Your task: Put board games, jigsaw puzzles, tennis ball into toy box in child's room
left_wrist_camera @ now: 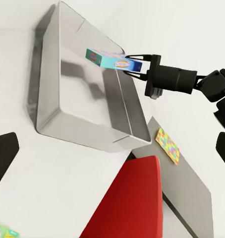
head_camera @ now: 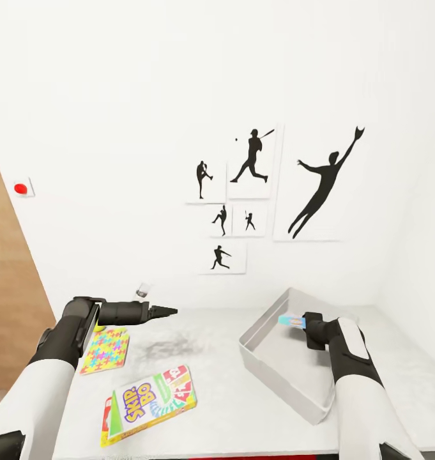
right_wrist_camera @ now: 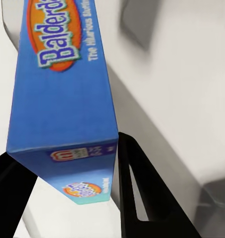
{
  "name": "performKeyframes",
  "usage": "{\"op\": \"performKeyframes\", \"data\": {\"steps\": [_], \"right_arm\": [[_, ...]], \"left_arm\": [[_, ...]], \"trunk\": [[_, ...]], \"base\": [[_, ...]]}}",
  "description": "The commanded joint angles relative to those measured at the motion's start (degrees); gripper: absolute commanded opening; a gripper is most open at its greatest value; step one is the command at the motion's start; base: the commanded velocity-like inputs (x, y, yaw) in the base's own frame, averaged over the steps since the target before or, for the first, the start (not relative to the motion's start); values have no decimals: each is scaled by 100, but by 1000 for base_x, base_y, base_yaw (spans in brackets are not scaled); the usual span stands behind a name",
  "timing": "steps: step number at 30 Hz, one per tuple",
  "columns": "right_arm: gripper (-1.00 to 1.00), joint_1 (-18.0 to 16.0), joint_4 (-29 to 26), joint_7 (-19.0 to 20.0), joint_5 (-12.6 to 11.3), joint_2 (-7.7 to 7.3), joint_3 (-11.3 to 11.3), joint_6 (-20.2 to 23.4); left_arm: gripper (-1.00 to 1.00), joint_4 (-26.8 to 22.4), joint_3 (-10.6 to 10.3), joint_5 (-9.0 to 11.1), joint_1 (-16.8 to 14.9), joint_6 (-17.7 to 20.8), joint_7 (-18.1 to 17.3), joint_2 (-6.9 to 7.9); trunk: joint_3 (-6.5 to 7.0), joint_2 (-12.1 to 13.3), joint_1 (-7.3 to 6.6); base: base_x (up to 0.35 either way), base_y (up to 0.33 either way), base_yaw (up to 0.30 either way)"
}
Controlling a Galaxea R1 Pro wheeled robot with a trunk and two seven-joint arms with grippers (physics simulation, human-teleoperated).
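Note:
My right gripper (head_camera: pixel 300 322) is shut on a blue board game (head_camera: pixel 291 321), held above the far side of the grey toy box (head_camera: pixel 259 354) on the pale table (head_camera: pixel 223 415). The left wrist view shows that game (left_wrist_camera: pixel 112 60) over the toy box (left_wrist_camera: pixel 48 99), with nothing lying inside. A red-and-green Skip-Bo board game (head_camera: pixel 154 396) lies near the front, directly on the table. One jigsaw puzzle (head_camera: pixel 105 349) lies beside my left gripper (head_camera: pixel 169 311), which is open and holds nothing. Another jigsaw puzzle (left_wrist_camera: pixel 168 145) lies on the dark cabinet section. The tennis ball and the bed are out of view.
Black baseball-player pictures (head_camera: pixel 255 191) hang on the white wall behind the table. A wooden door (head_camera: pixel 9 306) stands at the left. A small clear object (head_camera: pixel 142 291) sits at the table's back edge. A red surface (left_wrist_camera: pixel 132 203) lies below the table's edge, next to the cabinet.

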Motion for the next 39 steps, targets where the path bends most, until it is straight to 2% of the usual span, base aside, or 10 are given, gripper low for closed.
{"op": "performKeyframes", "data": {"steps": [1, 13, 31, 39], "right_arm": [[-100, -11, -12, -30, -18, 5, -25, 32], [-100, -18, -30, -26, -7, -9, -114, 26], [-100, -7, -98, -30, -16, -32, -125, 43], [-100, 3, -126, -30, -17, -64, -125, 48]], "left_arm": [[100, -4, 13, -60, -6, 60, -51, -4], [100, -4, 13, -60, -9, 58, -48, -4], [100, -4, 15, -60, -8, 58, -54, 5], [100, -4, 15, -60, -9, 58, -52, 2]], "trunk": [[-22, -12, 3], [-130, -12, 3], [-270, -12, 3], [-292, -12, 3]], "base": [[0, 0, 97], [0, 0, 84], [0, 0, 5], [0, 0, 0]]}}
